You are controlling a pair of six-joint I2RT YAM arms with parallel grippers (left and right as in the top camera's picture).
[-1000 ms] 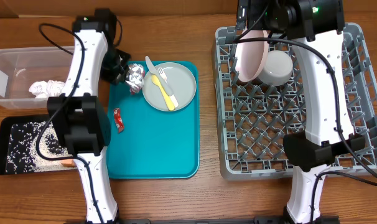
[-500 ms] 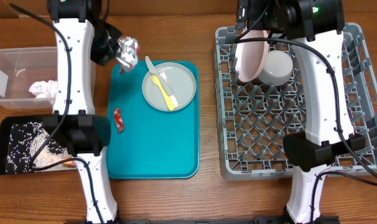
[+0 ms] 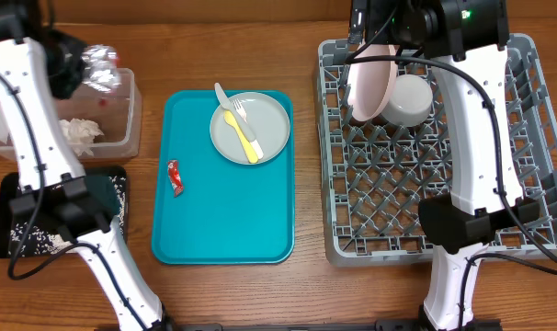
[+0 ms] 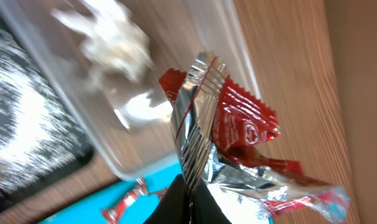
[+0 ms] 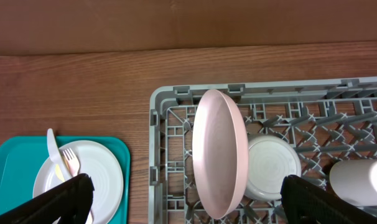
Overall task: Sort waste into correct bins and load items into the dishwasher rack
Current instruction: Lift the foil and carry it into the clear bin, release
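We are gripping the one foil ball [image 3: 102, 66] in our left tool [image 4: 190, 198] over the one tub [image 3: 129, 110], while our right tool [image 5: 185, 185] is hanging released.

Crinkled shiny foil [image 4: 190, 134] (glossy red packet [image 4: 244, 118]), clear plastic tub [image 3: 130, 115]

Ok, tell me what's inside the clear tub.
The clear tub holds a crumpled white napkin. The left pincer holds the foil ball above its rim, not in it. The left arm covers the tub's left part; anything there is hidden.
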